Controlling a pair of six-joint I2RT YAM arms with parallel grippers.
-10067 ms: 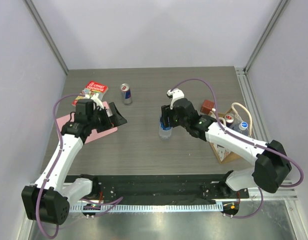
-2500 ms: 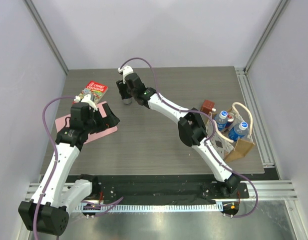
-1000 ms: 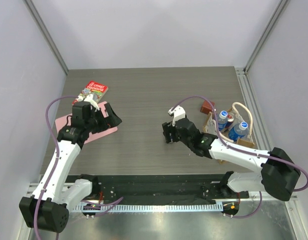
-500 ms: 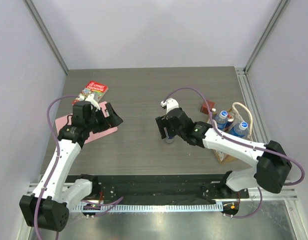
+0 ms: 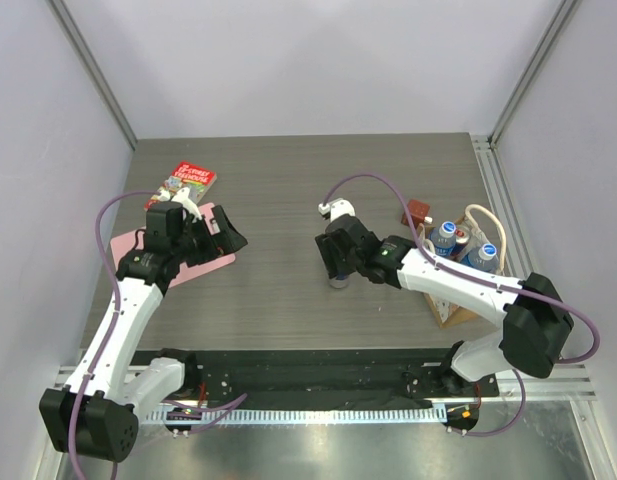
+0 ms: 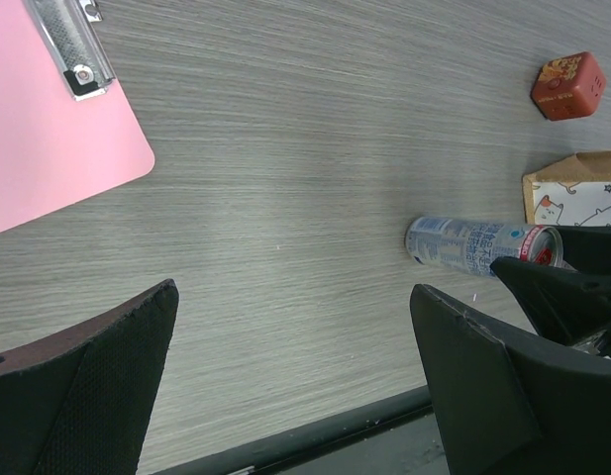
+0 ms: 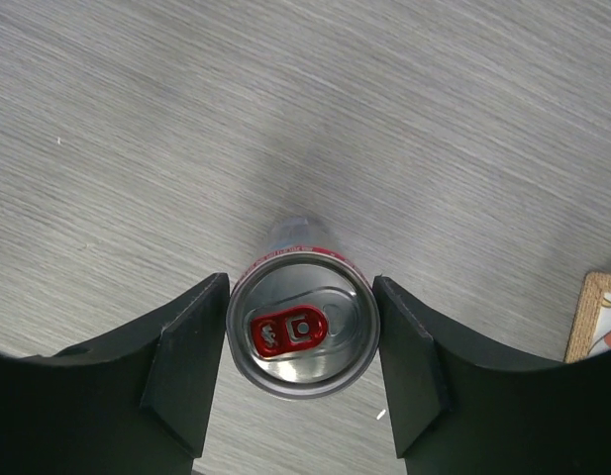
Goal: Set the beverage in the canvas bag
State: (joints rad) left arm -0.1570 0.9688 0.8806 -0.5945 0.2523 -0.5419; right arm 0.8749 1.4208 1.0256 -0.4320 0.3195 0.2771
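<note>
The beverage is a slim silver-blue can (image 7: 303,334) with a red pull tab. It stands upright on the table's middle (image 5: 337,279) and also shows in the left wrist view (image 6: 471,244). My right gripper (image 7: 301,332) comes down over the can from above, with a black finger at each side of its rim. It is closing on the can. The canvas bag (image 5: 469,292) stands at the right edge, apart from the can. The bag's white panel (image 6: 580,200) faces the can. My left gripper (image 6: 293,297) hangs open over bare table at the left (image 5: 226,232).
Two capped bottles (image 5: 446,236) (image 5: 480,256) stand inside the bag. A red cube (image 5: 418,212) sits just behind the bag. A pink clipboard (image 5: 193,268) lies under the left arm, and a book (image 5: 189,182) lies at the far left.
The right wrist has come down slightly and now stands over the can in the table's middle. The left arm has stayed still.
</note>
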